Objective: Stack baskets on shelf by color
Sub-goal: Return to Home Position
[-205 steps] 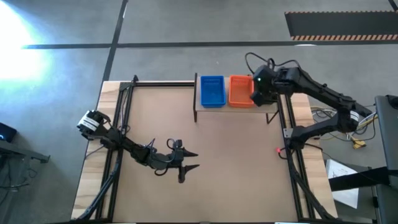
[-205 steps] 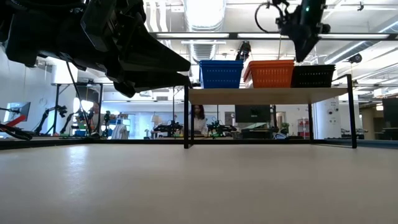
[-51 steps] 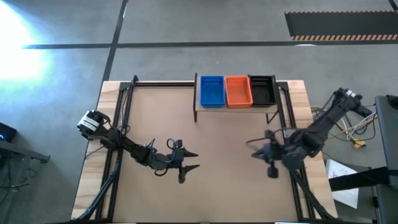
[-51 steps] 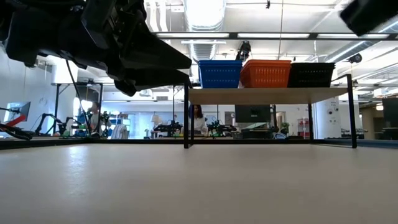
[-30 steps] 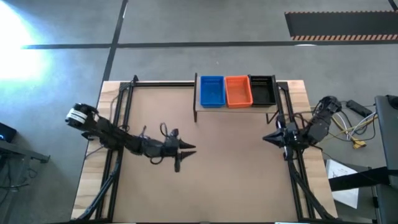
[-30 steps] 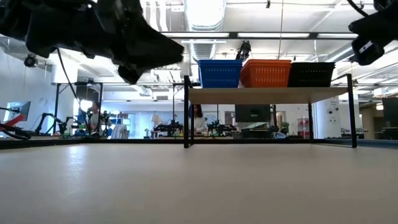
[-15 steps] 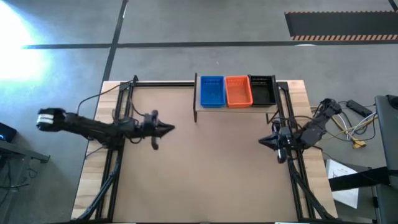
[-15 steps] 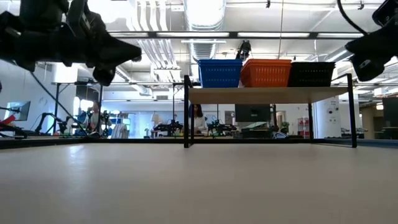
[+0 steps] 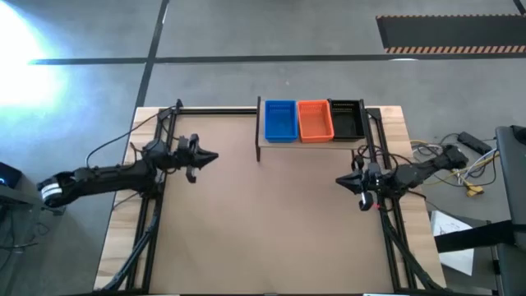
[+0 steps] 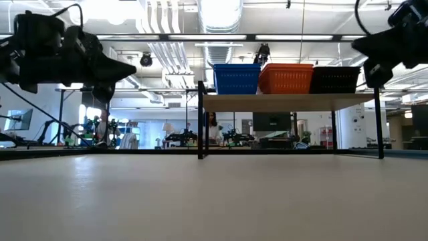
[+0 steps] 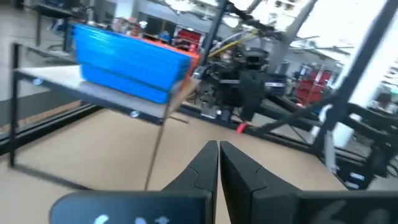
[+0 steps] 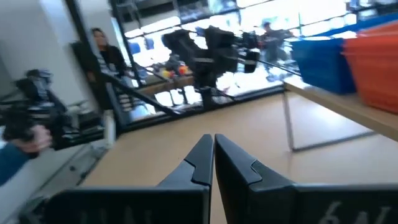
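Observation:
Blue baskets point(image 9: 280, 120), orange baskets point(image 9: 315, 120) and black baskets point(image 9: 347, 119) sit side by side on the light-wood shelf point(image 10: 287, 102) at the table's far edge; in the low view each colour shows as one pile, blue point(image 10: 237, 79), orange point(image 10: 289, 78), black point(image 10: 336, 80). My left gripper point(image 9: 215, 155) hovers shut and empty over the table's left part, pointing right. My right gripper point(image 9: 339, 182) hovers shut and empty near the right edge, pointing left. Their closed fingertips show in the left wrist view point(image 11: 218, 145) and right wrist view point(image 12: 212, 138).
A black metal frame point(image 9: 156, 197) runs along the table's left and right sides. The tabletop point(image 9: 271, 222) between the two arms is bare wood. A person point(image 12: 106, 56) stands in the room beyond the table. Cables point(image 9: 460, 164) lie off the right edge.
My left gripper has shut and pulled back toward the table's left and far edges, its arm swinging out over the left side. My right gripper has shut and moved back from the shelf, near the right edge. The orange baskets have shifted slightly left and now sit flat.

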Available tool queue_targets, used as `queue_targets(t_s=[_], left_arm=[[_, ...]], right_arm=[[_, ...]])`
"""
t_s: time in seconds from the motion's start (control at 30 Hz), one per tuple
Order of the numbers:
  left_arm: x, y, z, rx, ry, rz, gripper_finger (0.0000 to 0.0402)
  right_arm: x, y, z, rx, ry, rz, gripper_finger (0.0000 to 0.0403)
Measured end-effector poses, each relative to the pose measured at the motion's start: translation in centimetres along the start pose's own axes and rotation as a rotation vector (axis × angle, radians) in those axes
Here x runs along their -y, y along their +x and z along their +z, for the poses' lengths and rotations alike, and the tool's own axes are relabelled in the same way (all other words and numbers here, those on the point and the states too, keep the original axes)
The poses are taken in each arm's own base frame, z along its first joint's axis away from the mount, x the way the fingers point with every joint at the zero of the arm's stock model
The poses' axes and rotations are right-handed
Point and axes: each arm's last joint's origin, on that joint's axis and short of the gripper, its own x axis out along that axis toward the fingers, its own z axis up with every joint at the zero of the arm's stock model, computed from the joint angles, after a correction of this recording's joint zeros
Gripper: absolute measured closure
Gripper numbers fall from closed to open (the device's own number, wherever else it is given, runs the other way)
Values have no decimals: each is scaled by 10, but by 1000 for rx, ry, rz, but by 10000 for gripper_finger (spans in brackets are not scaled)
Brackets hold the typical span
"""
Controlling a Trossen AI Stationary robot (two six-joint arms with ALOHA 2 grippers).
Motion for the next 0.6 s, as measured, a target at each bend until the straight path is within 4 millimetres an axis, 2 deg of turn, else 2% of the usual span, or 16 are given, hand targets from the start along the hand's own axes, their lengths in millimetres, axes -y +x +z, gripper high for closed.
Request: queue_targets(t_s=[0.27, 0.6], left_arm=[[21, -2, -5, -30, 60, -38, 402], [65, -11, -14, -20, 126, -47, 402]], right_arm=[[4, 6, -6, -66, 45, -54, 394], [2, 14, -9, -95, 58, -74, 394]])
